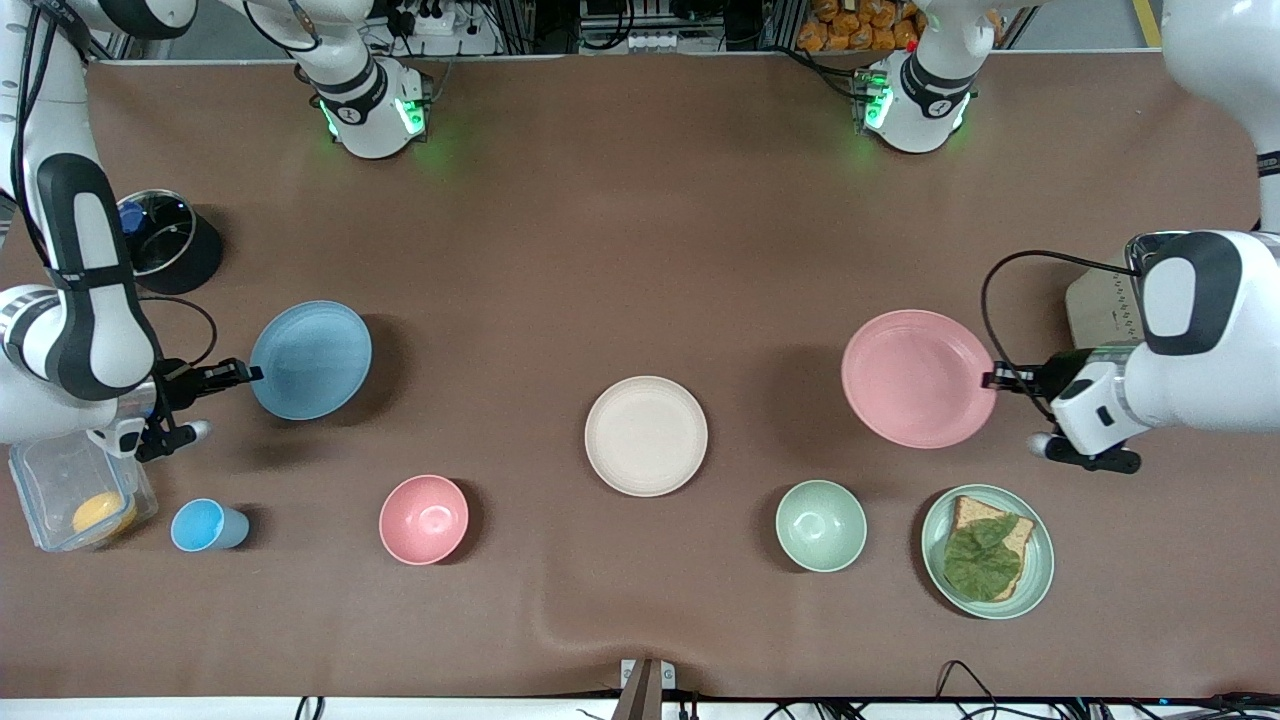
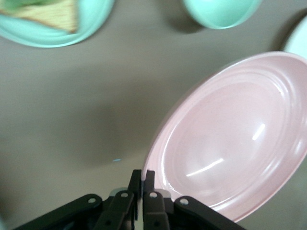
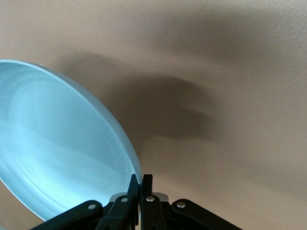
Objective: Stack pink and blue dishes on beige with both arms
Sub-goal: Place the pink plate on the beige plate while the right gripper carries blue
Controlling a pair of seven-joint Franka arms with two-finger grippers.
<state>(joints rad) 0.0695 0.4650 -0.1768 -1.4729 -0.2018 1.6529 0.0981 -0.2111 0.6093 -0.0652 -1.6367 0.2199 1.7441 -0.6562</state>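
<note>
The beige plate [image 1: 646, 436] lies flat at the middle of the table. My left gripper [image 1: 992, 379] is shut on the rim of the pink plate [image 1: 918, 378], which hangs tilted above the table toward the left arm's end. In the left wrist view the pink plate [image 2: 235, 139] fills the space past my left gripper [image 2: 143, 175]. My right gripper [image 1: 250, 373] is shut on the rim of the blue plate [image 1: 311, 359], lifted and tilted toward the right arm's end. The right wrist view shows the blue plate [image 3: 57, 143] pinched by my right gripper [image 3: 140, 179].
A pink bowl [image 1: 424, 519], a blue cup [image 1: 205, 526] and a clear box [image 1: 75, 497] holding something yellow sit nearer the camera at the right arm's end. A green bowl [image 1: 821, 525] and a green plate [image 1: 1030, 585] with toast stand at the left arm's end. A dark lidded pot [image 1: 165, 240] stands farther back.
</note>
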